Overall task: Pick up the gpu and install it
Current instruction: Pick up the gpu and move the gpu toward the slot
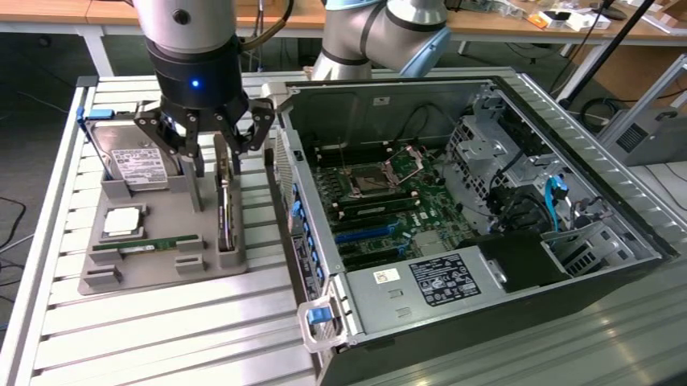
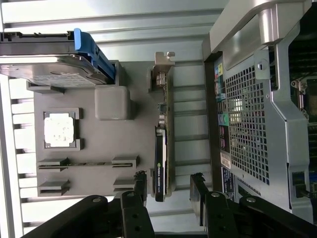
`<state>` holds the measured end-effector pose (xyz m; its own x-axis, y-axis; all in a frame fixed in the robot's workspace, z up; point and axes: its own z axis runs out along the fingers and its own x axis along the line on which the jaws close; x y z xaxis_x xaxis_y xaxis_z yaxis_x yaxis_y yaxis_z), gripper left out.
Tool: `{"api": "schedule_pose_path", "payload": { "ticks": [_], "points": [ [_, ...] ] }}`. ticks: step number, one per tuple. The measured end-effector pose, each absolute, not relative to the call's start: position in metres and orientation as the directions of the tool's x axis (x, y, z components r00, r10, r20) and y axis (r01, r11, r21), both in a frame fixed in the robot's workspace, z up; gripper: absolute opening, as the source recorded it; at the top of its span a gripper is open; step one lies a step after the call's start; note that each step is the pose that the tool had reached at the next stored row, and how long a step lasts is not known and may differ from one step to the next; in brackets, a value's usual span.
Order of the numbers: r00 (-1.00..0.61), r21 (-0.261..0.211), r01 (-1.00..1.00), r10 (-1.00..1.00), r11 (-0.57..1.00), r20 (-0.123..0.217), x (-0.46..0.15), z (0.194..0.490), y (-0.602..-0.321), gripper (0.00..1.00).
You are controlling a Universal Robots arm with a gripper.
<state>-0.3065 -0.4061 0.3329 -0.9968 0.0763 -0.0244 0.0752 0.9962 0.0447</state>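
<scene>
Open fingers (image 2: pixel 140 186) straddle the upright gpu (image 2: pixel 159 163), seemingly without touching it.

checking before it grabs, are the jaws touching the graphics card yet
Apart. The wrist view shows the jaws open on either side of the graphics card, which stands on edge in its holder, with a clear gap between each jaw and the card.

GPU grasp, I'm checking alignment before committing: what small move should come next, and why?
Probably close the fingers: the open gripper straddles the gpu, which stands on edge in the grey holder, with one finger on each side of it.
</scene>
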Motion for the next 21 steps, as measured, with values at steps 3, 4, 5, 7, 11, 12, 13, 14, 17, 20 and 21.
{"api": "schedule_pose_path", "payload": {
  "ticks": [3, 4, 5, 7, 11, 12, 13, 14, 17, 20, 21],
  "points": [
    [-0.997, 0.045, 0.075, 0.076, 0.996, -0.024, -0.3064, 0.3323, -0.4062, 0.48],
    [-0.997, 0.045, 0.075, 0.076, 0.996, -0.024, -0.3064, 0.3321, -0.4062, 0.48],
    [-0.997, 0.045, 0.075, 0.076, 0.996, -0.024, -0.3065, 0.3319, -0.4062, 0.48],
    [-0.997, 0.045, 0.075, 0.076, 0.996, -0.024, -0.3064, 0.3314, -0.4062, 0.48],
    [-0.997, 0.045, 0.075, 0.076, 0.996, -0.024, -0.3064, 0.3305, -0.4062, 0.48],
    [-0.997, 0.045, 0.075, 0.076, 0.996, -0.024, -0.3064, 0.3303, -0.4062, 0.48],
    [-0.997, 0.045, 0.075, 0.076, 0.996, -0.024, -0.3064, 0.3301, -0.4063, 0.48],
    [-0.997, 0.045, 0.075, 0.076, 0.996, -0.024, -0.3064, 0.3299, -0.4063, 0.48],
    [-0.997, 0.045, 0.075, 0.076, 0.996, -0.024, -0.3064, 0.3292, -0.4063, 0.48],
    [-0.997, 0.045, 0.075, 0.076, 0.996, -0.024, -0.3064, 0.3286, -0.4063, 0.48],
    [-0.997, 0.045, 0.075, 0.076, 0.996, -0.024, -0.3065, 0.3285, -0.4063, 0.48]
  ]
}}
